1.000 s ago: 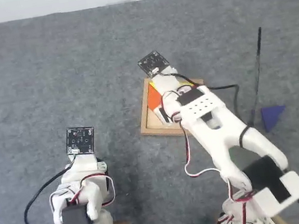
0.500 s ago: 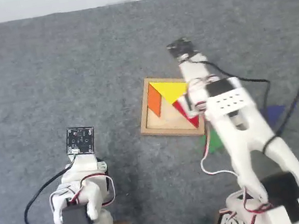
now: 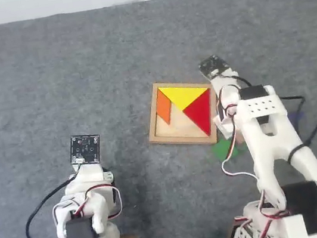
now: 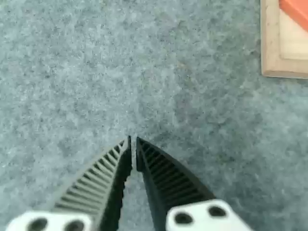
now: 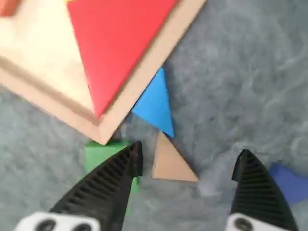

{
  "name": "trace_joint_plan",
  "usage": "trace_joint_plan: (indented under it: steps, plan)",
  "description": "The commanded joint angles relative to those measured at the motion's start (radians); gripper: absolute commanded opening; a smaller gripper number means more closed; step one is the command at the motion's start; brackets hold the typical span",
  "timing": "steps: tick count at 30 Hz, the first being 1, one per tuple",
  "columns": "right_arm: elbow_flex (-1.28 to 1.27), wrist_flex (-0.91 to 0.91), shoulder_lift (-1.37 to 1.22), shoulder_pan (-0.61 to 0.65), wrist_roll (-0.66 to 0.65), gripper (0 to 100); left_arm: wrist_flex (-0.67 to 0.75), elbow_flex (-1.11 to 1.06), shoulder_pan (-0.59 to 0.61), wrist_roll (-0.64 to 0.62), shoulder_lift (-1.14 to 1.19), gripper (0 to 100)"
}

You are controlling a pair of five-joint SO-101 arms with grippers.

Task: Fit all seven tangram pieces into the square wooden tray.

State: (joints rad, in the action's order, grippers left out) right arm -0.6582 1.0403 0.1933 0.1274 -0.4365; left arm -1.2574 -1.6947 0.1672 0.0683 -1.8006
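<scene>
— What has moved in the last second?

— The right arm (image 3: 263, 132) has swung off the tray (image 3: 153, 137) and now hangs over the counter (image 3: 50, 82) just right of it. The left arm (image 3: 86, 215) has not stirred; the left pincer (image 4: 133, 143) is closed on nothing above bare counter, near and left of the tray.

— And the tray?

— With the arm gone, it shows three pieces seated: the red triangle (image 3: 201, 111) on the right, the yellow triangle (image 3: 184, 95) on the far side, the orange piece (image 3: 163, 107) on the left. The near-left part is bare wood.

— So what comes next?

— Probably another pick. The right pincer (image 5: 190, 154) is spread wide and empty over the tan triangle (image 5: 171, 163). The blue triangle (image 5: 155, 107) and green piece (image 5: 101, 154) lie against the tray's outer edge, and a dark blue piece (image 5: 288, 180) lies farther right. Four remain outside.
</scene>
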Motion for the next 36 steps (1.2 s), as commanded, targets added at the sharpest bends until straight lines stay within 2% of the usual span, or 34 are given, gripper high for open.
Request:
trace_joint_plan:
  steps: [1, 10, 18, 22, 29, 36]
  plan:
    - [0.002, -0.021, 0.002, -0.027, -0.081, 30.3, -0.003, 0.010, -0.005, 0.002, -0.017, 2]
    - [-0.048, -0.024, -0.005, -0.051, -0.253, 30.3, -0.003, 0.010, -0.005, 0.002, -0.017, 2]
    - [-0.112, -0.027, -0.012, -0.068, -0.285, 30.2, -0.003, 0.010, -0.005, 0.002, -0.017, 2]
    - [-0.166, -0.102, -0.013, -0.073, -0.285, 30.1, -0.003, 0.010, -0.005, 0.002, -0.017, 2]
    - [-0.180, -0.134, -0.013, -0.053, -0.279, 17.7, -0.003, 0.010, -0.005, 0.002, -0.017, 2]
    - [-0.183, -0.137, -0.013, -0.054, -0.278, 16.9, -0.003, 0.010, -0.005, 0.002, -0.017, 2]
